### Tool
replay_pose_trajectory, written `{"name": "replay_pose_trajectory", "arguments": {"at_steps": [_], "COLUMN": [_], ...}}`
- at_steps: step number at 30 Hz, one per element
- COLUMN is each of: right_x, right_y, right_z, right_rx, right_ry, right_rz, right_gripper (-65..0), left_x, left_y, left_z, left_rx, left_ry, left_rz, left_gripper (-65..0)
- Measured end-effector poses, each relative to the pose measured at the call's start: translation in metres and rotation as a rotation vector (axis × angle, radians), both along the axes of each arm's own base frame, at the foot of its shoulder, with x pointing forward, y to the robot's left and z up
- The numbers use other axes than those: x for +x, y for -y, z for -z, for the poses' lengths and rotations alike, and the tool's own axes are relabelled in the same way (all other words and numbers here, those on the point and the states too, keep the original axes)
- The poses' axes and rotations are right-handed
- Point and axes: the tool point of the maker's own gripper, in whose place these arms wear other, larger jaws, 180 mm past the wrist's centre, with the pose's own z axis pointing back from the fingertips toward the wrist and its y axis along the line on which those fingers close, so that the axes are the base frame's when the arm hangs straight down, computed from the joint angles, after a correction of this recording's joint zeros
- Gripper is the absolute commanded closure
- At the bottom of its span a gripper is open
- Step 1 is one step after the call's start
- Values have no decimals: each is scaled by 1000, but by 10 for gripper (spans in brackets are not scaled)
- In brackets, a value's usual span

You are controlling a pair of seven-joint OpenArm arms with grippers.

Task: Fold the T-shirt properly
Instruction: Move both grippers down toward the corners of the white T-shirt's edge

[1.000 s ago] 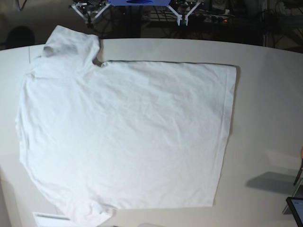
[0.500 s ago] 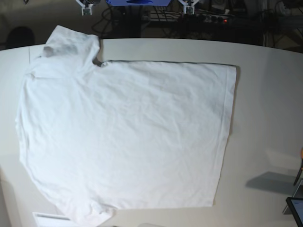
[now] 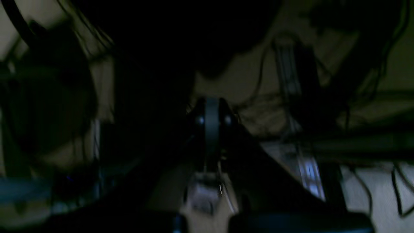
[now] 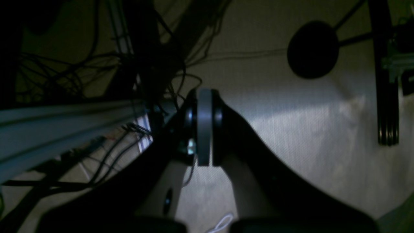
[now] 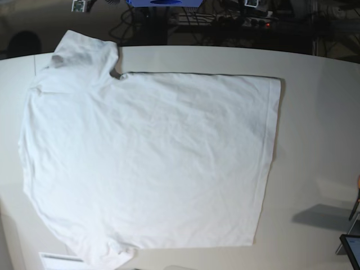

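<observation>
The T-shirt [image 5: 149, 160] lies spread flat on the white table [image 5: 320, 112], plain white, with one sleeve at the far left [image 5: 84, 53] and the other at the near left [image 5: 107, 253]. Its straight hem [image 5: 272, 152] faces right. Both grippers are pulled back beyond the table's far edge, well clear of the cloth. Only a tip of my right gripper [image 5: 79, 5] and of my left gripper [image 5: 251, 3] shows at the top of the base view. In the wrist views, my left gripper [image 3: 212, 129] and right gripper [image 4: 204, 126] are shut on nothing, over dark floor and cables.
Behind the table's far edge are dark floor, cables and stand legs [image 5: 169, 22]. A dark screen-like object [image 5: 351, 247] pokes in at the near right corner, with a shadow [image 5: 323, 216] beside it. A white strip [image 5: 59, 260] lies at the near left.
Both grippers have drawn back and up, from just past the table's far edge to the top border of the base view. The T-shirt has not moved.
</observation>
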Motion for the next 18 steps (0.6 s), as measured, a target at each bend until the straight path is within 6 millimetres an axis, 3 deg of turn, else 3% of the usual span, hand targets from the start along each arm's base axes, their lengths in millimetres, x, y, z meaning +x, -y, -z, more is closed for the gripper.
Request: {"name": "replay_pose_trajectory", "arguments": {"at_steps": [3, 9, 14, 18], "right_x": [8, 15, 53, 83], "right_y": [8, 17, 23, 51], "right_z": [-21, -66, -100, -142], "right_rx": [-31, -74, -100, -57], "right_ry": [50, 120, 184, 299], "right_rz": [-11, -41, -44, 112], "right_gripper": [0, 0, 0, -3], "left_x": [10, 11, 36, 55], "left_y": [5, 6, 17, 12], "left_z": [-28, -75, -124, -165], "left_rx": [-5, 0, -5, -26], "left_ry": [119, 260, 418, 535], "left_rz": [31, 101, 160, 133], "left_gripper": [0, 0, 0, 0]}}
